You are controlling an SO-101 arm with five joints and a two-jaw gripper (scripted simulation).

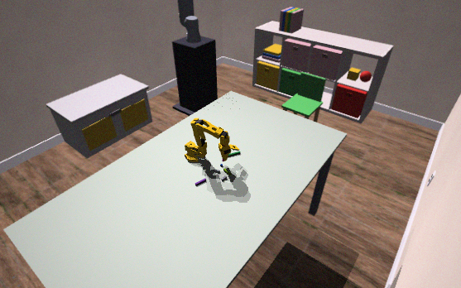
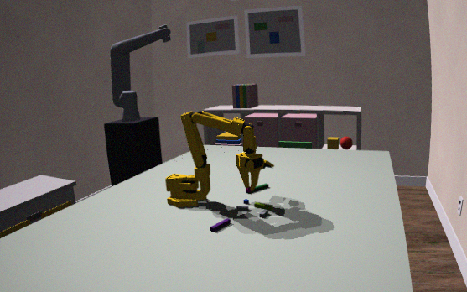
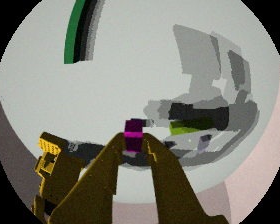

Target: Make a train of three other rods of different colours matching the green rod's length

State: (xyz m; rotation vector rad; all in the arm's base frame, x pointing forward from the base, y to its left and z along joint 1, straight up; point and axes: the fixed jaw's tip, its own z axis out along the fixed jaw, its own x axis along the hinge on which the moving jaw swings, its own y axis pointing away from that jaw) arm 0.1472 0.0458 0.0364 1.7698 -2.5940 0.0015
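Observation:
My gripper (image 1: pixel 224 158) (image 2: pixel 250 187) (image 3: pixel 134 142) is shut on the magenta rod (image 2: pixel 248 190) (image 3: pixel 133 134) and holds it above the table. The green rod (image 1: pixel 234 153) (image 2: pixel 262 187) (image 3: pixel 71 40) lies beyond the gripper. The small blue rod (image 1: pixel 221 165) (image 2: pixel 246 201) lies nearer the camera than the gripper in the exterior view; in the wrist view the held rod mostly hides it. The lime rod (image 1: pixel 226 170) (image 2: pixel 263 205) (image 3: pixel 182 126) lies partly in shadow. One grey rod (image 1: pixel 223 179) (image 2: pixel 264 214) (image 3: pixel 204 142) lies near it, another grey rod (image 2: pixel 242 208) in the arm's shadow.
The purple rod (image 1: pixel 200 182) (image 2: pixel 220 225) lies apart from the others on the pale table (image 1: pixel 140 215) (image 2: pixel 142 260). The arm's shadow covers part of the rod area and darkens the rods there. The arm's base (image 1: pixel 191 156) (image 2: pixel 181 202) stands left of the rods.

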